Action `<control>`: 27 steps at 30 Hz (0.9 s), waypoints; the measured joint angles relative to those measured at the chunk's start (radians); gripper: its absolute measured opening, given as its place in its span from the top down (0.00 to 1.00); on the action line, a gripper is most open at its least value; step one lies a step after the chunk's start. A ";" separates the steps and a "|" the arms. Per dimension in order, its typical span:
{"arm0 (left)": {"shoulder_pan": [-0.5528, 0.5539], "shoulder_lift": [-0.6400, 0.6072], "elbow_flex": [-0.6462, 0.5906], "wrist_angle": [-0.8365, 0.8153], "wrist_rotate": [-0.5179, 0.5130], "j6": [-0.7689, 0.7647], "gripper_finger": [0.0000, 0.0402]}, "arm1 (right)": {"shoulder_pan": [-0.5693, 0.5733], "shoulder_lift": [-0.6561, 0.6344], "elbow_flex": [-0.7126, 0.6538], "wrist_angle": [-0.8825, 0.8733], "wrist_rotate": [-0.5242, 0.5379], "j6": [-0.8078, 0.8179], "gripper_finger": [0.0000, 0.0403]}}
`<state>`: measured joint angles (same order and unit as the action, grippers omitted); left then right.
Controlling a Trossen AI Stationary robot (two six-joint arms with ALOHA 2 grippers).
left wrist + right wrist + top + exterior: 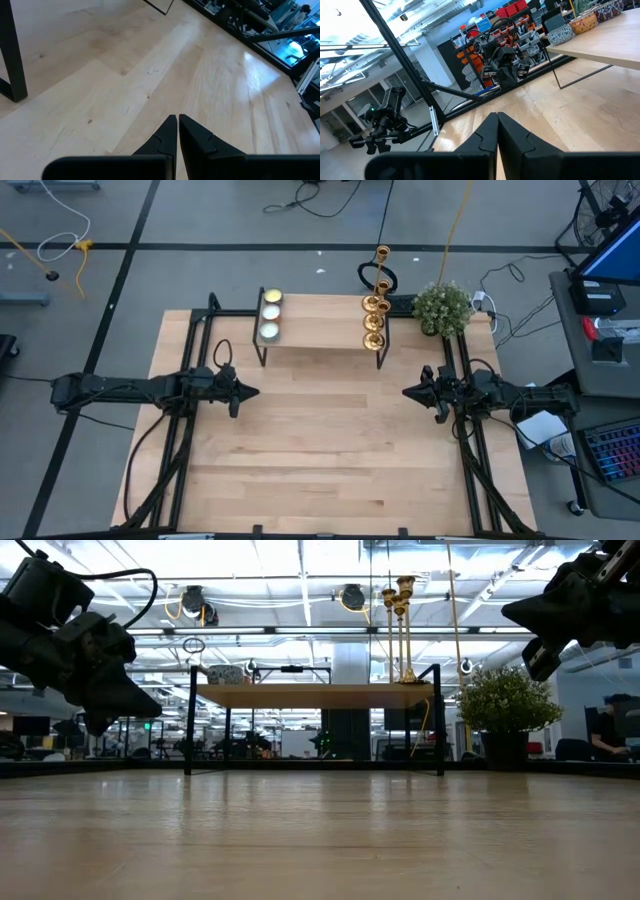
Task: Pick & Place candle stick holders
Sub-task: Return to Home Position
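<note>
Three gold candle stick holders stand upright in a row on their round bases at the right end of a small raised shelf at the table's far side; the low view shows their slim stems rising above the shelf. My left gripper hovers shut over the table's left side, well short of the shelf; its fingers meet in the left wrist view. My right gripper hovers shut over the right side, its fingers together in the right wrist view. Neither holds anything.
Three round disc candles lie on the shelf's left end. A potted green plant stands at the table's far right corner, beside the holders. Black frame rails run along both table sides. Bare wood lies between the arms.
</note>
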<state>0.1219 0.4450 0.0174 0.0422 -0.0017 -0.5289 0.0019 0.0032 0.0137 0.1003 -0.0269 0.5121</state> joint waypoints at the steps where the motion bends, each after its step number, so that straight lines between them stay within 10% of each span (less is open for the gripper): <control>1: 0.000 0.000 0.000 0.000 0.000 0.000 0.95 | 0.000 0.000 0.000 0.000 0.000 0.000 0.98; 27: 0.000 0.000 0.000 0.000 0.000 0.000 0.95 | 0.000 0.000 0.000 0.000 0.000 0.000 0.98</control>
<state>0.1223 0.4450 0.0174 0.0422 -0.0017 -0.5285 0.0019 0.0032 0.0138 0.1004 -0.0269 0.5121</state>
